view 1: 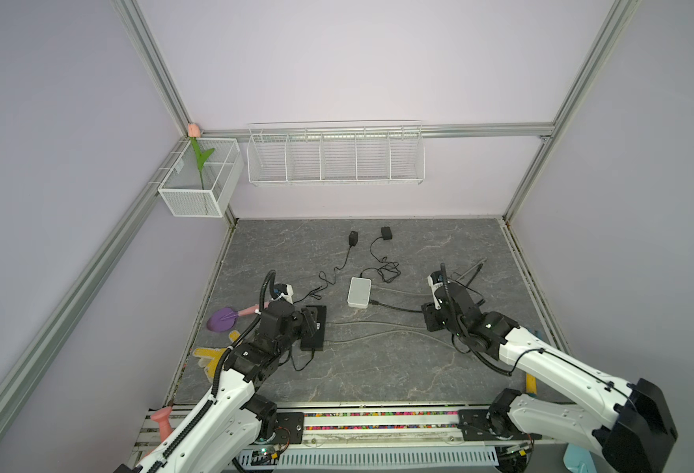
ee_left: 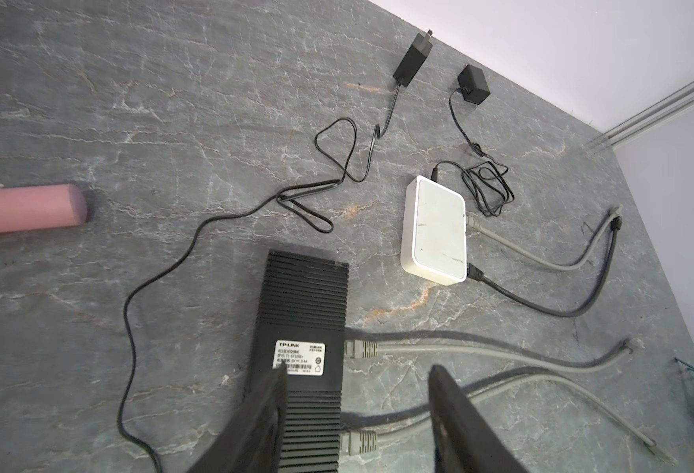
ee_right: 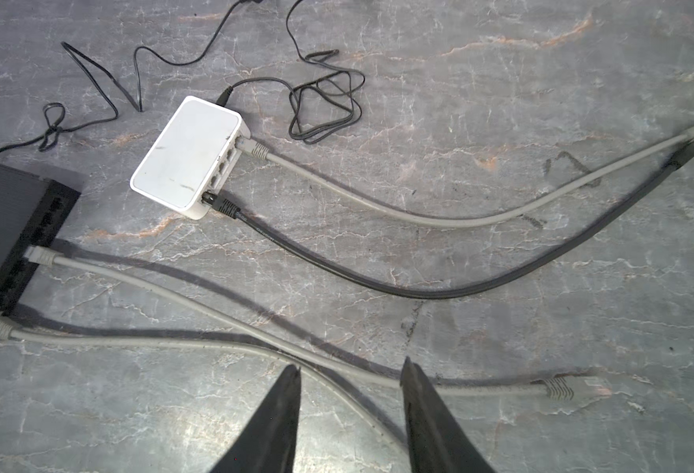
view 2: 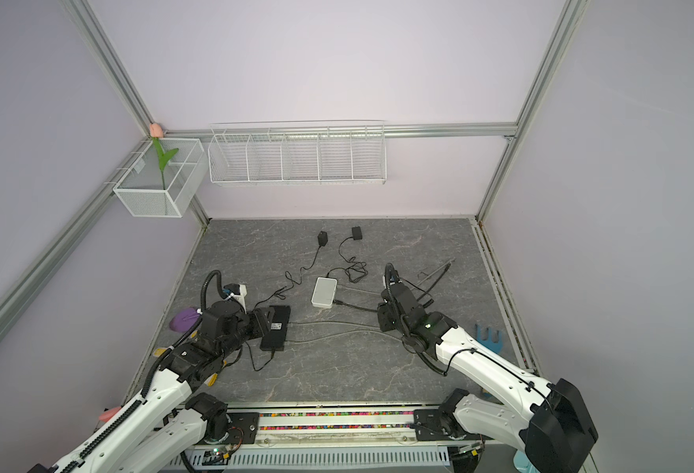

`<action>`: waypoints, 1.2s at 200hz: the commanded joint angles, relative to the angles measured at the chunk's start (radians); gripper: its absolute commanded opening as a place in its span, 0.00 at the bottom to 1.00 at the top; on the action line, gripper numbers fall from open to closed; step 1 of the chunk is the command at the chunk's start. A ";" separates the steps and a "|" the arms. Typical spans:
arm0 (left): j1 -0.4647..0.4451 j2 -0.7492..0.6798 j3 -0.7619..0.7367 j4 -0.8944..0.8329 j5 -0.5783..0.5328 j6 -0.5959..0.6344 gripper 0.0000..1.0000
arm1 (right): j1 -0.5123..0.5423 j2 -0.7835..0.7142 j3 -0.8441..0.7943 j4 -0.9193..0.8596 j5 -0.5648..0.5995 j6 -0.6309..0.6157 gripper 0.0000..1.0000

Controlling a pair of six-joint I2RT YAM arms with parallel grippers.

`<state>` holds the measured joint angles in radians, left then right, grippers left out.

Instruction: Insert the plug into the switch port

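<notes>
A black ribbed switch (view 1: 314, 327) (ee_left: 304, 303) lies on the grey slab with two grey plugs (ee_left: 361, 350) (ee_left: 359, 442) in its side ports. My left gripper (ee_left: 357, 366) hangs open over it, one finger above its label and the other above the bare slab beside the plugs. A white switch (view 1: 359, 292) (ee_right: 185, 151) holds a grey plug (ee_right: 255, 149) and a black plug (ee_right: 222, 204). My right gripper (ee_right: 350, 364) is open and empty above the two grey cables (ee_right: 255, 311). A loose grey plug (ee_right: 558, 388) lies on the slab to one side of it.
Two black power adapters (view 1: 353, 237) (view 1: 386, 232) with tangled thin leads lie at the back. A purple tool with a pink handle (view 1: 222, 319) and a yellow item (view 1: 210, 356) sit at the left edge. A blue rake (view 2: 488, 338) lies right. Wire baskets (view 1: 333, 155) hang on the wall.
</notes>
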<state>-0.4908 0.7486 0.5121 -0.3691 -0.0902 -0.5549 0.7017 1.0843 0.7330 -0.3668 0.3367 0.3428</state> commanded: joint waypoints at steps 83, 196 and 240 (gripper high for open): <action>0.006 0.041 0.192 -0.058 -0.179 0.137 0.57 | -0.012 -0.152 0.060 0.003 0.171 -0.129 0.44; 0.006 -0.021 0.280 -0.106 -0.317 0.230 0.59 | -0.018 -0.389 0.024 -0.004 0.364 -0.243 0.45; 0.006 -0.084 0.243 -0.115 -0.454 0.269 0.59 | -0.018 -0.504 -0.036 -0.019 0.460 -0.267 0.45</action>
<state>-0.4908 0.6910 0.7597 -0.4557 -0.4301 -0.3302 0.6888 0.6315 0.7399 -0.3740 0.7048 0.1059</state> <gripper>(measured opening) 0.587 0.449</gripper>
